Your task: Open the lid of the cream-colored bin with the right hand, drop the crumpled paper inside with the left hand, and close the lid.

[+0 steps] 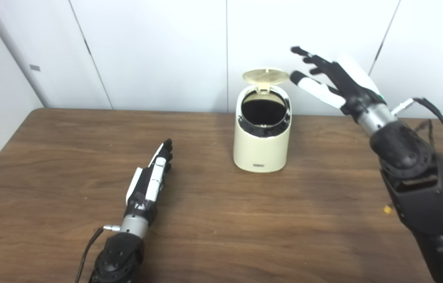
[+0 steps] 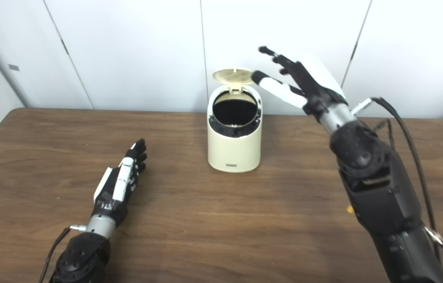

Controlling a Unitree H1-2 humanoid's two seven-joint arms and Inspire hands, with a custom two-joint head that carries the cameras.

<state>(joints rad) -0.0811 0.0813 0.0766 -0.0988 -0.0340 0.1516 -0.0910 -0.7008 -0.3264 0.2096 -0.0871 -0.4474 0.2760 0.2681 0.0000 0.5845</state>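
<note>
At the table's far middle, the bin (image 1: 262, 133) stands with its lid (image 1: 265, 76) tipped up; we see no paper. Our right hand (image 1: 333, 80) hovers spread just right of the lid, our left hand (image 1: 151, 179) empty, fingers straight together. The hinged lid looks light and stiff; we would press its top edge.

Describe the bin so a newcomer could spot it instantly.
Start at the brown wooden table against white wall panels. Toward its far edge, near the middle, stands the cream-colored bin. It is the only container there: rounded, dark inside, its round lid tipped up at the back, just left of the raised right hand.
</note>
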